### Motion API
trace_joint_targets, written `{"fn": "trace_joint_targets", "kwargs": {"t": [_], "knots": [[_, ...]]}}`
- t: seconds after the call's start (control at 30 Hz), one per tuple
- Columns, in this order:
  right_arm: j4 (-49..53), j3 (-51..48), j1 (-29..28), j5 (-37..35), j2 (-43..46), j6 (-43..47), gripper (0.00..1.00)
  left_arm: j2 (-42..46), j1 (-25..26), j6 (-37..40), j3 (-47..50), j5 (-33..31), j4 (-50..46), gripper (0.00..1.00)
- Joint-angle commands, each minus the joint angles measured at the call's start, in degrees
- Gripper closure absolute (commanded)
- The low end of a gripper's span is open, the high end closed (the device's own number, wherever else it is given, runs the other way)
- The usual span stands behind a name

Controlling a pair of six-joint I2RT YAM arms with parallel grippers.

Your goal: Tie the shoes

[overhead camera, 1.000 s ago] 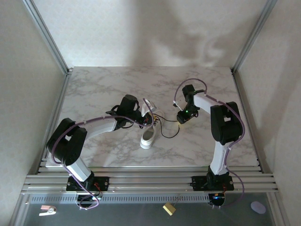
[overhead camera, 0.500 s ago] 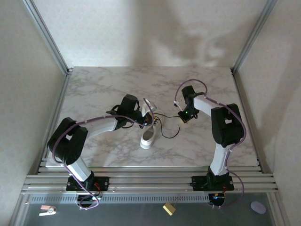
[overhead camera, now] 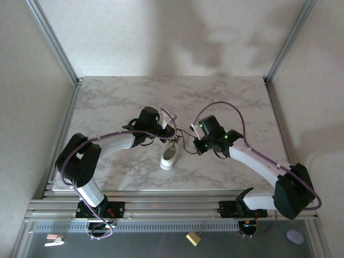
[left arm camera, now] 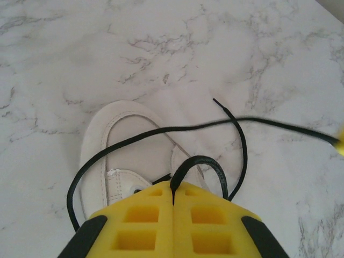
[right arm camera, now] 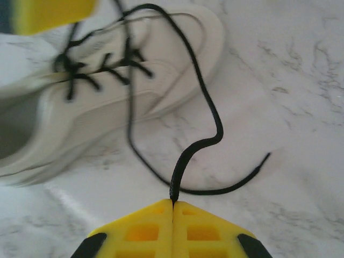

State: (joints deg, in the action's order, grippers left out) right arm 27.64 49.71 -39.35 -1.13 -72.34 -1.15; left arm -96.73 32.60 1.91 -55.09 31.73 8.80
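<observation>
Top view, table point(overhead camera: 107, 102): white marble, with both arms reaching in toward its middle.
Top view, sneaker point(overhead camera: 169, 157): on the marble near the middle, between the two grippers, its length running far to near.
Top view, left gripper point(overhead camera: 167, 120): over the sneaker's far end; the jaws are too small to read here.
Top view, right gripper point(overhead camera: 194, 143): just beside the sneaker on its right, raised above the table.
Top view, laces point(overhead camera: 184, 135): thin black strands between the sneaker and the right gripper.
Left wrist, left gripper point(left arm camera: 173, 189): yellow pads pressed together, pinching a loop of the laces point(left arm camera: 215, 126) at the seam.
Left wrist, sneaker point(left arm camera: 115, 142): just beyond the pads, opening facing up. One strand curves round its left side; another stretches to the right edge, meeting a yellow tip point(left arm camera: 339, 144).
Right wrist, right gripper point(right arm camera: 173, 202): pads closed flush, with a single strand nipped between the tips.
Right wrist, laces point(right arm camera: 201, 145): the strand rises from the pinch in a bend toward the shoe, and a loose end lies on the marble just right of the pads.
Right wrist, sneaker point(right arm camera: 134, 97): upper left, blurred, with the laced eyelets visible under a yellow pad point(right arm camera: 51, 13) in the corner.
</observation>
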Motion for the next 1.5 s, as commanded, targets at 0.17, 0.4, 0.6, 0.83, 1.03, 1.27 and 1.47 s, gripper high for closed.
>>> {"fn": "trace_joint_targets", "kwargs": {"t": [0.17,0.4,0.6,0.83,1.03,1.27,1.47], "knots": [[-5.3,-5.81,-10.56,-6.44,12.6,-7.23,1.0,-2.8,0.48,-5.33,-2.99,-1.36,1.22,1.0],[-10.43,-9.91,-11.33,-0.14,18.58,-3.68,1.0,-2.99,0.36,-6.2,-2.92,-1.14,1.93,1.0],[-13.22,-11.93,-12.15,2.2,21.83,-2.47,1.0,-3.38,0.02,-6.66,-3.01,-1.23,1.93,1.0],[-15.96,-11.23,-14.54,7.53,18.31,0.42,1.0,-3.64,-0.51,-8.1,-3.08,-0.06,3.05,1.0],[-25.29,-9.21,-19.28,5.02,7.79,1.19,1.0,-3.91,-1.17,-9.14,-2.88,2.02,3.92,1.0],[-40.39,-7.93,-25.17,-1.81,-3.78,3.07,1.0,-4.28,-2.17,-10.42,-2.18,3.23,4.98,1.0],[-43.6,-2.35,-28.21,-5.1,-14.53,4.75,1.0,-4.62,-2.43,-10.53,-1.88,3.68,5.13,1.0]]}}
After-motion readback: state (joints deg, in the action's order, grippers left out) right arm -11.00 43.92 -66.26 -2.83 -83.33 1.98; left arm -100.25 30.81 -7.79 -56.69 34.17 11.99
